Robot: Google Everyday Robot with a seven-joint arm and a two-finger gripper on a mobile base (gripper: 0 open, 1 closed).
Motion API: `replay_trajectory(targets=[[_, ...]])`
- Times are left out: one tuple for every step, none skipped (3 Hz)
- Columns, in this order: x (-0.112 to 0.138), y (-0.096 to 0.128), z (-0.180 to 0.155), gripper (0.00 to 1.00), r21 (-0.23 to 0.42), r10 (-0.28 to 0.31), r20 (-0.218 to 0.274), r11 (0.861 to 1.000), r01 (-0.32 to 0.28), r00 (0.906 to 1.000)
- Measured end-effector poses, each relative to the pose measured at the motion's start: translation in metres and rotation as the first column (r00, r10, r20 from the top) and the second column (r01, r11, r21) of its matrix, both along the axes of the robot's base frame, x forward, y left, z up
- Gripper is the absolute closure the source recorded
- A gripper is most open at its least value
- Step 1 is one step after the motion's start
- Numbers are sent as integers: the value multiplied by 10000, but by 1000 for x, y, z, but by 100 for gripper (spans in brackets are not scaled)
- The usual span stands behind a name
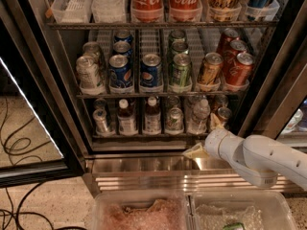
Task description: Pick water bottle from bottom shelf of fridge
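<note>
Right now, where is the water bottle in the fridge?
In the camera view, the water bottle stands toward the right of the bottom shelf, beside a silver can. The gripper is just below it.
</note>
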State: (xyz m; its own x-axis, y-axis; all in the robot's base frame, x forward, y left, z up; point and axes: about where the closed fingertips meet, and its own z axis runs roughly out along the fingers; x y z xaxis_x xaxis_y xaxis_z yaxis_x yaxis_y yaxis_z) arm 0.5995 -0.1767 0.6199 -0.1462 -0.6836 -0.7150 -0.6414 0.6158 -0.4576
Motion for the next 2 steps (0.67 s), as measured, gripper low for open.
replay_trajectory(targets=[[1,3,1,0,-47,166,7,9999,-166,9999],[7,6,5,0,-221,389,86,9990,-387,9992]])
